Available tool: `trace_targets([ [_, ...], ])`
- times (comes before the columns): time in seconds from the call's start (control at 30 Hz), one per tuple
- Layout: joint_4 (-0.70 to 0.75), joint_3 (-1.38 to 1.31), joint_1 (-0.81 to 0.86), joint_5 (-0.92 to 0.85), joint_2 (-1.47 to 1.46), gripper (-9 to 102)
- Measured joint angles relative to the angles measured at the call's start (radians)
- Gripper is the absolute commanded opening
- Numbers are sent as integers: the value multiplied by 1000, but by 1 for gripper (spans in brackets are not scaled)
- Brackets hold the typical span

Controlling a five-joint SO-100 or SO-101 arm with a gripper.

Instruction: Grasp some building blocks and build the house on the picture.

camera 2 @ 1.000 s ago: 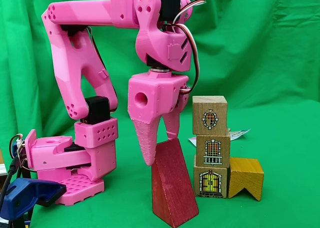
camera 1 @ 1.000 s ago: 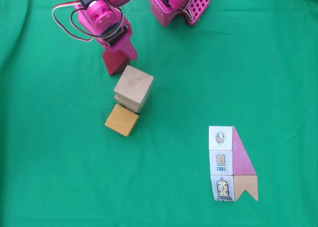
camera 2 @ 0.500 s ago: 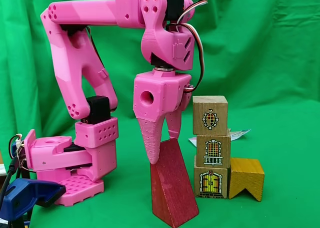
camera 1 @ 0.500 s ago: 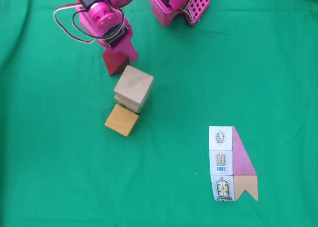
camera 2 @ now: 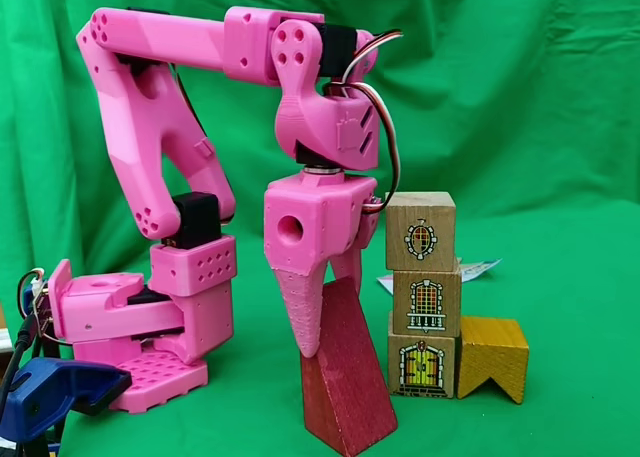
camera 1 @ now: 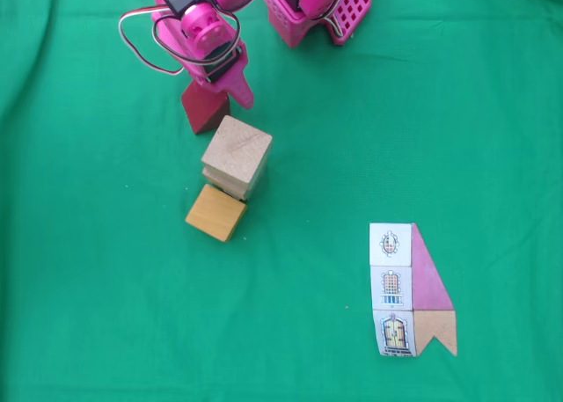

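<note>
The dark red wedge (camera 2: 348, 397) stands upright just left of a stack of three light-wood cubes (camera 2: 424, 302) with window and door drawings. An orange-yellow notched block (camera 2: 492, 354) rests against the stack's right side. My pink gripper (camera 2: 331, 315) points down over the wedge's top edge. One finger (camera 2: 303, 312) is in front of the sloped face and the other is behind it; the jaws stand apart. From above, the gripper (camera 1: 220, 94) covers part of the wedge (camera 1: 201, 113), beside the cube stack (camera 1: 236, 154) and the orange block (camera 1: 215, 212). The picture card (camera 1: 412, 289) lies flat at lower right.
The arm's pink base (camera 2: 140, 327) stands at the left of the side view and appears as the base (camera 1: 317, 10) at the top edge from above. Green cloth (camera 1: 106, 314) covers the table and backdrop. A blue clamp (camera 2: 55, 392) sits at lower left.
The gripper has come down lower over the wedge, with its front finger now further along the sloped face. It also shifted slightly right in the top-down view. The blocks have not moved.
</note>
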Motion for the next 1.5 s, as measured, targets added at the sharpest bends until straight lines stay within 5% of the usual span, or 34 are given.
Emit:
trace_targets([
  [0.33, 2, 9, 0, 17, 40, 34],
  [0.83, 3, -3, -20, 368, 43, 34],
  [1.5, 3, -3, -21, 445, 43, 34],
])
